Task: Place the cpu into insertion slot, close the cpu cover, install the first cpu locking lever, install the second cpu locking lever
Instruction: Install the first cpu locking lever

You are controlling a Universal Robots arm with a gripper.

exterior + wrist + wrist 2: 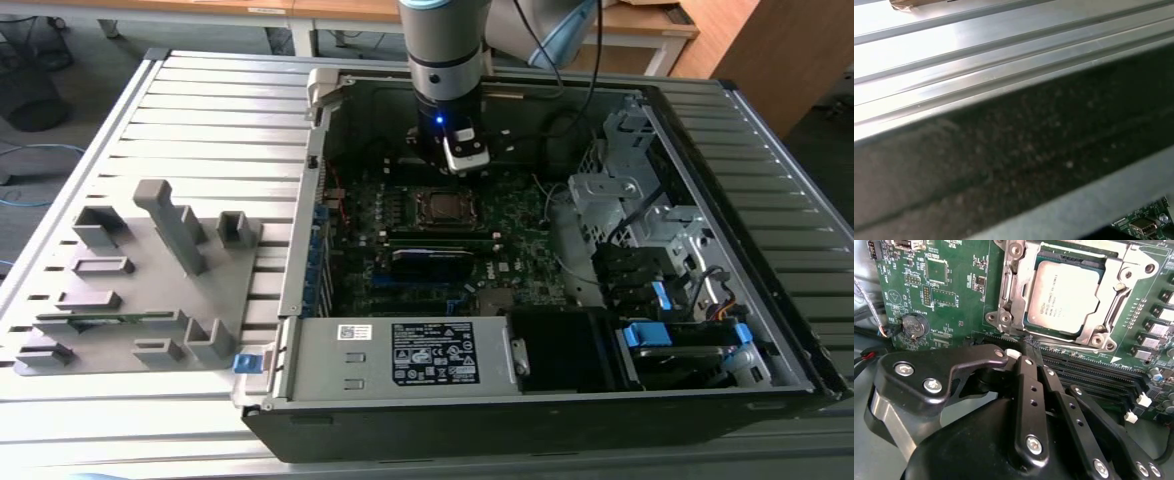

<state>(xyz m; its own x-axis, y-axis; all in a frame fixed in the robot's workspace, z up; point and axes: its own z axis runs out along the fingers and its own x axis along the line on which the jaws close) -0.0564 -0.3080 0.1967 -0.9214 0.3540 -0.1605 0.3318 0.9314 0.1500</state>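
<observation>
- A ribbed grey metal worktop (200, 110) holds an open black computer case (534, 420), with the green circuit board (521, 225) lying flat inside.
- The small flat square silver-grey cpu (1066, 295) already sits in the square dark insertion slot (439, 205) — and the thin silver metal cpu cover (1016, 285) lies down around it.
- The black hand (1026, 357) hangs just beside the slot's edge. Its fingers look closed together and hold nothing.
- I think a lever comes now — push slowly and only on the lever, not on the chip.
</observation>
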